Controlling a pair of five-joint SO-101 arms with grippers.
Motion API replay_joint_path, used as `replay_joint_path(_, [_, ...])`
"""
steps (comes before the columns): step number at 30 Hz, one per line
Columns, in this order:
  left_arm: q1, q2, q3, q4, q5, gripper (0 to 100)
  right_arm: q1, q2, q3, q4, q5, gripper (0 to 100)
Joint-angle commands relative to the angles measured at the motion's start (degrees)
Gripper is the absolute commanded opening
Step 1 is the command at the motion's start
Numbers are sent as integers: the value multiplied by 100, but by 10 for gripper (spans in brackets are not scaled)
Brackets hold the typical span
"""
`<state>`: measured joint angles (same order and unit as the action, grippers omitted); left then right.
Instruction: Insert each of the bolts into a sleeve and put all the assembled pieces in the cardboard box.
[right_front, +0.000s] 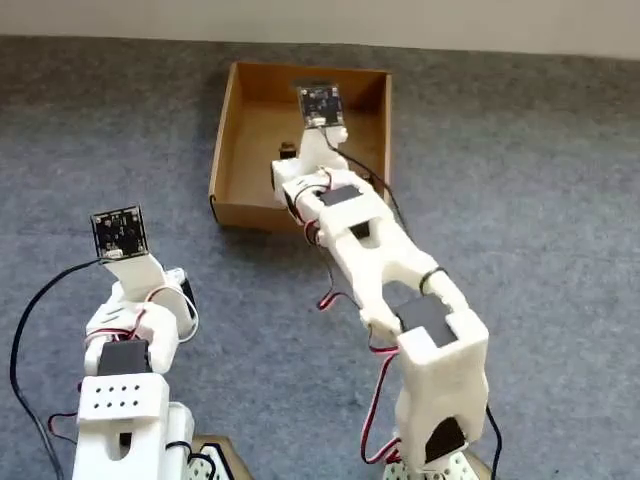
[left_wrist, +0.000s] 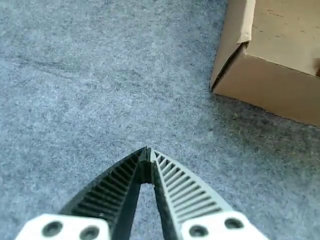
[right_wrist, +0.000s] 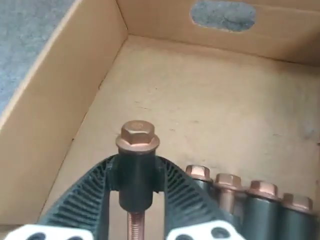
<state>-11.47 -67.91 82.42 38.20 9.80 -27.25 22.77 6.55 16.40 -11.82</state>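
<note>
I see the sleeved bolt (right_wrist: 137, 150) clamped in my right claw (right_wrist: 136, 167), within the cardboard box (right_wrist: 60, 105), just beside a row of four assembled pieces (right_wrist: 250, 202). My left claw (left_wrist: 148, 156) is closed, empty, above the grey worktop (left_wrist: 75, 75).

From above, the right arm (right_front: 360, 235) hid much of the inside of the cardboard box (right_front: 225, 150). In the right wrist view, 4 sleeved bolts (right_wrist: 250, 202) ran off the picture's edge, as did the threaded end of the bolt (right_wrist: 137, 136) in the sleeve (right_wrist: 135, 185) gripped by the right claw (right_wrist: 136, 165).
</note>
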Motion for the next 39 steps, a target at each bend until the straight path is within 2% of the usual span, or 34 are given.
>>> replay_joint_path(1, [48,-48,-22,-105,-44,8,-110,127,-840,629,-70,6])
replay_joint_path(5, [48,-48,-22,-105,-44,8,-119,497,-1578,1508,-70,6])
replay_joint_path(11, [48,-48,-22,-105,-44,8,-119,1051,-2246,1903,-105,6])
replay_joint_path(15, [48,-48,-22,-105,-44,8,-40,1174,-2387,2176,-695,6])
replay_joint_path(22, [48,-48,-13,-105,-44,8,189,1191,-2334,2229,-765,6])
replay_joint_path(39, [48,-48,-13,-105,-44,8,180,1200,-1991,2220,-756,6])
